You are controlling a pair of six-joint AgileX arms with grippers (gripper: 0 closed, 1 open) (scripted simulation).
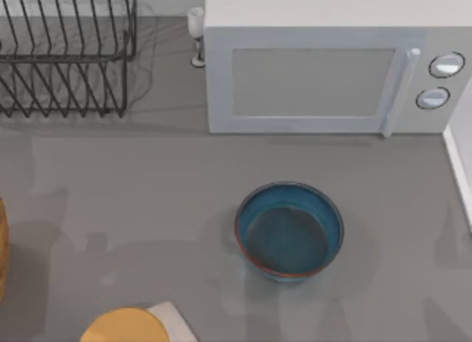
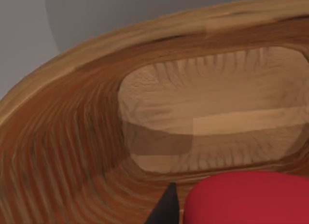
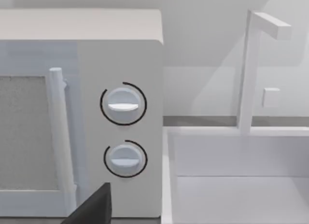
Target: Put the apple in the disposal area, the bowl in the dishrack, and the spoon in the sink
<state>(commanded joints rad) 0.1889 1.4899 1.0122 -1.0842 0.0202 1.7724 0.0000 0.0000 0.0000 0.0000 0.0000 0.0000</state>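
The teal-blue bowl [image 1: 289,231] with a reddish rim stands upright near the middle of the counter, with nothing inside. The black wire dishrack [image 1: 66,54] is at the back left. My left gripper [image 2: 236,212] is shut on the red apple [image 2: 246,197], with one dark fingertip [image 2: 166,204] right beside it. It hangs over the hollow of a ribbed wooden container [image 2: 96,137]. My right gripper [image 3: 91,209] faces the microwave's knobs and the white sink [image 3: 166,175], well clear of both. The spoon is out of view.
A white microwave [image 1: 310,84] stands at the back, behind the bowl. A small glass [image 1: 196,32] stands between it and the rack. A yellow-orange disc [image 1: 125,326] and a white slab [image 1: 173,320] lie at the front left. The sink's tap [image 3: 248,69] rises behind the basin.
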